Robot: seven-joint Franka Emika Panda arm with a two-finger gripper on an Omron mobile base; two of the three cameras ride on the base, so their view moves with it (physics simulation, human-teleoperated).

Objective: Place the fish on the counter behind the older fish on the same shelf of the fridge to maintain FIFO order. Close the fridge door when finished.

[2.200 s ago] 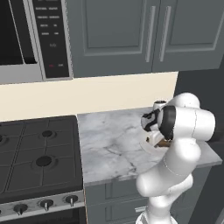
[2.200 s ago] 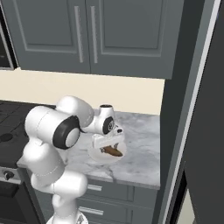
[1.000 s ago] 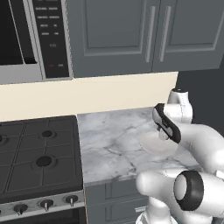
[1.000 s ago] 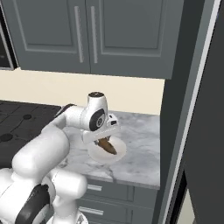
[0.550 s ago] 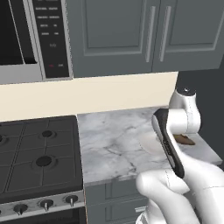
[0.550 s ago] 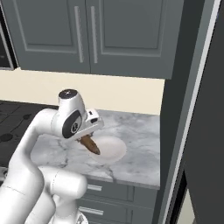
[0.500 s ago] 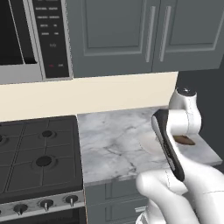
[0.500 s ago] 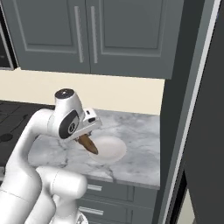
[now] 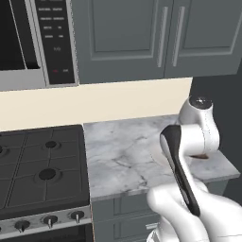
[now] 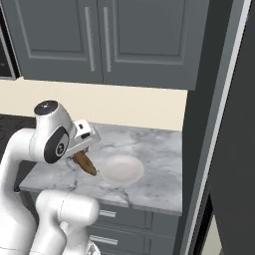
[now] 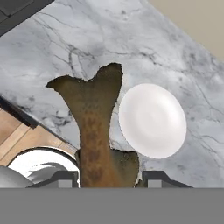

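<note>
My gripper [image 11: 107, 177] is shut on the fish [image 11: 93, 118], a brown mottled fish whose forked tail points away from the hand. In the right base view the fish [image 10: 86, 164] hangs from the gripper [image 10: 82, 151] above the marble counter [image 10: 154, 144], just left of a round white plate [image 10: 122, 169]. In the left base view my own arm hides the hand, and a brown sliver of the fish [image 9: 203, 155] shows past it over the counter [image 9: 118, 151]. The grey fridge [image 10: 231, 149] stands at the right, its inside out of view.
The white plate [image 11: 152, 120] lies bare on the counter beside the fish. A black gas stove [image 9: 38, 170] adjoins the counter on the left, under a microwave [image 9: 33, 42]. Grey wall cabinets [image 10: 104, 35] hang above. Drawers [image 10: 124, 219] sit below the slab edge.
The arm has swung the fish up off the white plate and leftward in the right base view. The plate stays in place, now bare.
</note>
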